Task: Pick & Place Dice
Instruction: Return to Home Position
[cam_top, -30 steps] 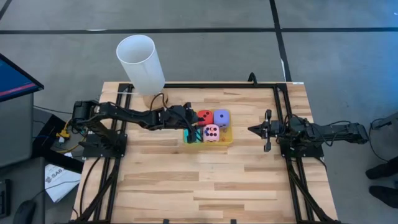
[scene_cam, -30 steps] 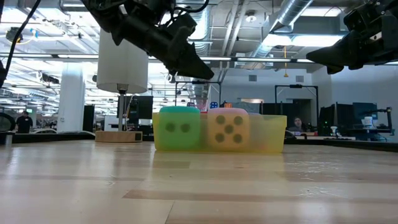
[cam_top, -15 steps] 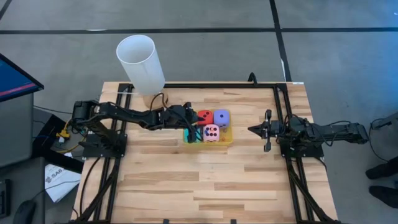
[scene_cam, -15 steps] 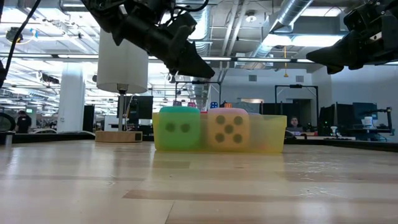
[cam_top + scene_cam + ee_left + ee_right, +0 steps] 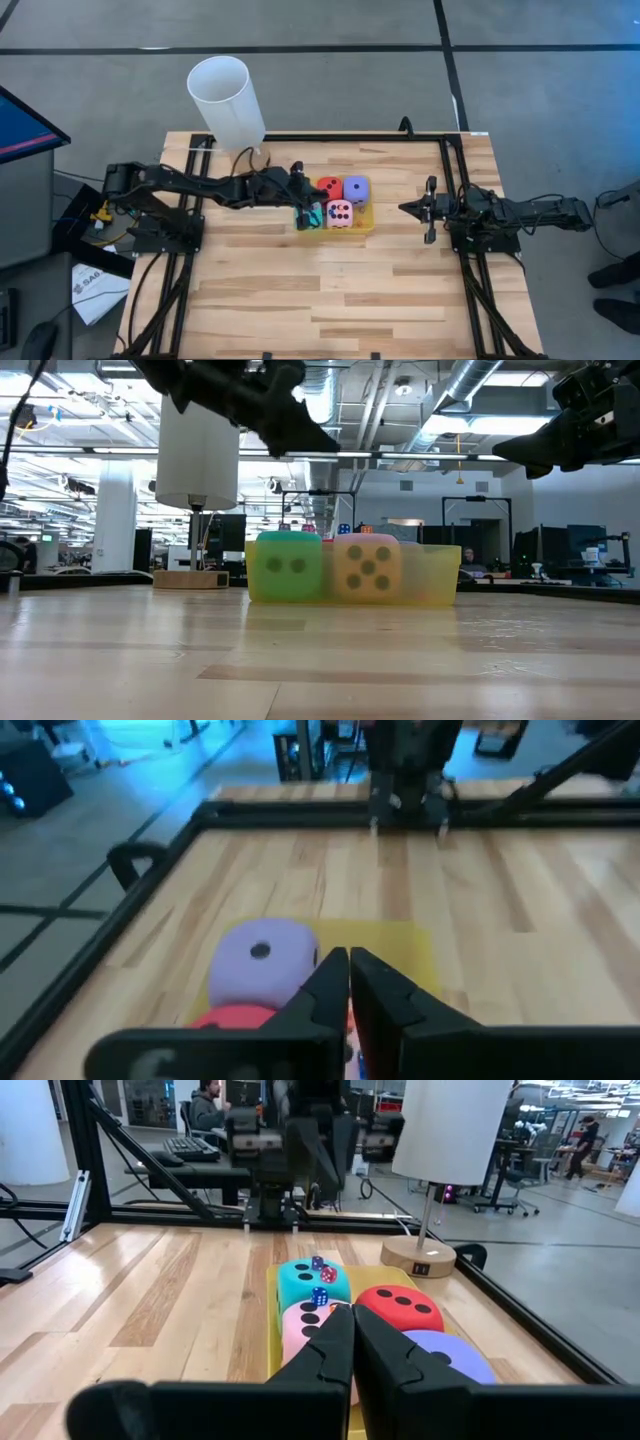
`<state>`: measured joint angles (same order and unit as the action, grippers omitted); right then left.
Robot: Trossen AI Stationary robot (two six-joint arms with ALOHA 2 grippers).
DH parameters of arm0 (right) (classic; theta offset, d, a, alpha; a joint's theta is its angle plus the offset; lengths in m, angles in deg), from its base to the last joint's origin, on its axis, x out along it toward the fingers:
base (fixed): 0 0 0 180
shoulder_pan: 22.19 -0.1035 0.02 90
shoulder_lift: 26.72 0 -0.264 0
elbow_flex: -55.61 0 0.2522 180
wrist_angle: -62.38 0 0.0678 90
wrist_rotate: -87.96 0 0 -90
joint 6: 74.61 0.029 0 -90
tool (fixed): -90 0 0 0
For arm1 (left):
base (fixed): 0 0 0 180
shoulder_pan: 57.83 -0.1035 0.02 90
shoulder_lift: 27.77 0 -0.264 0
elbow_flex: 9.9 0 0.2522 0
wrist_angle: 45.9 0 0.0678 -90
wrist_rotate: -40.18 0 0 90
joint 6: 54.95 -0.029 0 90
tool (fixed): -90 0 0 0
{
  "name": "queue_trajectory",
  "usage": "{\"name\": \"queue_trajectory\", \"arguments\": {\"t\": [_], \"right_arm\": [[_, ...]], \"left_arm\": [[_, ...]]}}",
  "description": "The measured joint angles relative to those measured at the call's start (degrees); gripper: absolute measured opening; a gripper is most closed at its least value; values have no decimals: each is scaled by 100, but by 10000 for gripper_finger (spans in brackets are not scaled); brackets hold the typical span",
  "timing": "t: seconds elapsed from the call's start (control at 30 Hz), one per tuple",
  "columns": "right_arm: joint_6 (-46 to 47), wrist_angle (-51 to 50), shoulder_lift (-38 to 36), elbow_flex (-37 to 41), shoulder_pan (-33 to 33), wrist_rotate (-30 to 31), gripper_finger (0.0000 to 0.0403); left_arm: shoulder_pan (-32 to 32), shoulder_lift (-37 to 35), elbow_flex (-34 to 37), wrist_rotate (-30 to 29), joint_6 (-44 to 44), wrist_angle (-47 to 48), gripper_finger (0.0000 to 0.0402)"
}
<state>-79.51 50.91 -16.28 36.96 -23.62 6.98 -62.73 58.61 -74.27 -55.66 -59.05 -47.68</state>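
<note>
Purple, red, cyan and pink black-pipped dice (image 5: 340, 213) fill the yellow bin (image 5: 438, 575). The left hand (image 5: 349, 955) and right hand (image 5: 352, 1312) are both clenched, empty.

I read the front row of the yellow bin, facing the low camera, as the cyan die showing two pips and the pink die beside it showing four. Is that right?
Not quite. The pink die shows five pips, not four, as the low view makes plain. The rest holds: the cyan die beside it shows two pips, and both sit in the yellow bin.
</note>
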Motion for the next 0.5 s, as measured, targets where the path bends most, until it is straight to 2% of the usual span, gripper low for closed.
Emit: {"name": "queue_trajectory", "arguments": {"t": [0.37,0.5], "right_arm": [[0,1,0,-2,-4,0,1],[0,-16,-2,-2,-4,0,1]], "left_arm": [[481,-1532,0,67,6,1408,1],[640,-2085,1,65,8,1437,1]]}}
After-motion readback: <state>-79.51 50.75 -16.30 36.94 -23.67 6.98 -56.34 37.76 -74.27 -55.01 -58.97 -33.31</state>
